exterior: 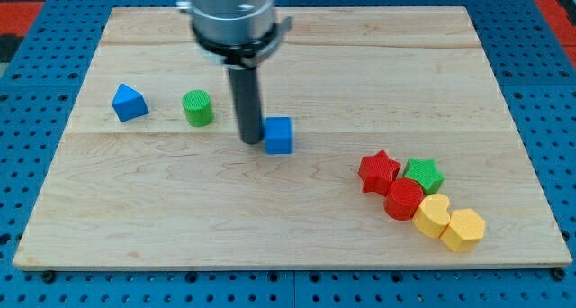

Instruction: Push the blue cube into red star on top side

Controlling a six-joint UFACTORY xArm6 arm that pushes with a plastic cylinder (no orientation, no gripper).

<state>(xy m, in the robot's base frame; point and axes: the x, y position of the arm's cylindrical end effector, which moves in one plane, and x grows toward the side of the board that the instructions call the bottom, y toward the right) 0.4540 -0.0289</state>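
Observation:
The blue cube (279,135) sits near the middle of the wooden board. My tip (249,140) rests on the board right at the cube's left side, touching or almost touching it. The red star (379,171) lies to the view's lower right of the cube, at the left end of a cluster of blocks. A stretch of bare wood separates the cube from the star.
A green star (423,174), a red cylinder (404,200), a yellow heart (433,215) and a yellow hexagon (463,230) crowd beside the red star. A green cylinder (198,108) and a blue triangular block (130,103) lie at the view's left. The board's edge (270,268) runs along the bottom.

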